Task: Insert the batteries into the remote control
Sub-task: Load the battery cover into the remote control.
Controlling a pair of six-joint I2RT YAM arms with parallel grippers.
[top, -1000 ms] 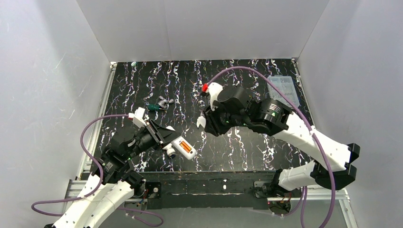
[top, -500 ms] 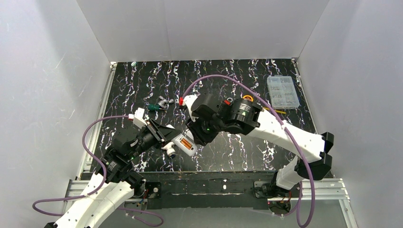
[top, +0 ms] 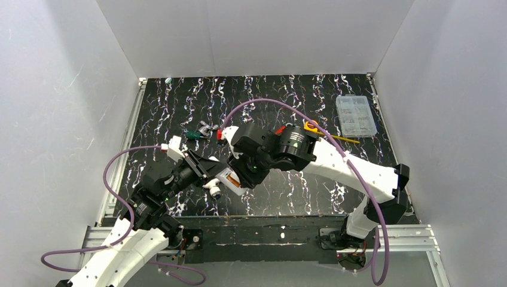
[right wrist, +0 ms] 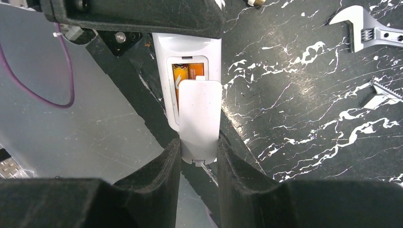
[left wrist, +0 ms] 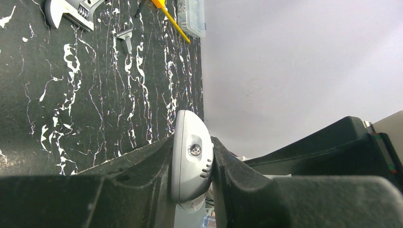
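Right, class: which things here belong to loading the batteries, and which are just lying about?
Part of the job:
remote control, clamped in the left gripper
orange batteries in its recess
white cover, held by the right gripper

Lying about:
wrench
clear plastic box
yellow tool
small metal piece

The left gripper [left wrist: 192, 142] is clamped on the rounded white end of the remote [left wrist: 190, 166] — one black finger [left wrist: 138, 175] pressed against each side, from the centre down toward 6 o'clock. Beyond lies the black, white-veined table [left wrist: 85, 95]. At 11 o'clock sits a silver wrench [left wrist: 71, 12]. Toward 12 are a small metal piece [left wrist: 124, 37], a yellow tool [left wrist: 170, 16] and a clear box [left wrist: 192, 16]. A black housing [left wrist: 332, 147] fills 4 o'clock.
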